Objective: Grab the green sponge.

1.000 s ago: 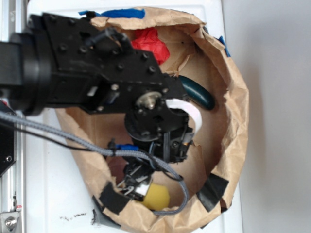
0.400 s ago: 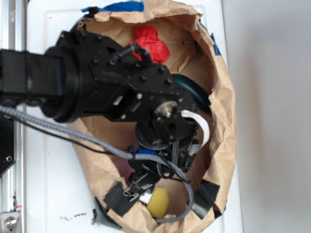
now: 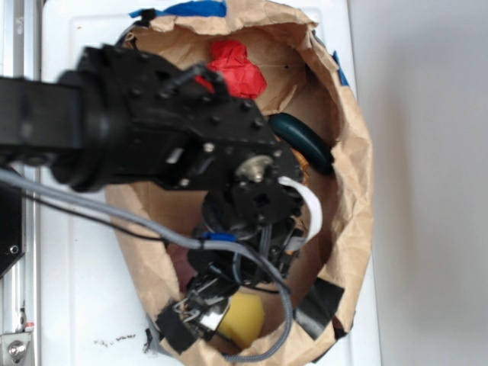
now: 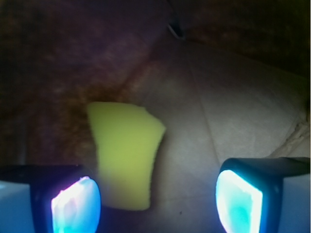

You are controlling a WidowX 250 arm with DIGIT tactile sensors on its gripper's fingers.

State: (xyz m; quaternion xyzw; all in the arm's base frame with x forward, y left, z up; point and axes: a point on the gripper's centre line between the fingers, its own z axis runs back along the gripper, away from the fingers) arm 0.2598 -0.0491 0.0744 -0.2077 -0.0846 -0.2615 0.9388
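Inside the brown paper bag, our gripper hangs over the green sponge with its fingers spread wide.

We see in the wrist view that the sponge, which looks yellow, lies flat on the bag's floor between our two pads, closer to the left pad than to the right one, and neither pad presses on it. From the exterior view the sponge sits at the near end of the bag, just beside our fingers. At the far end of the bag lies a red paper wad, and a dark green oblong rests against the bag's wall, both well apart from the sponge.
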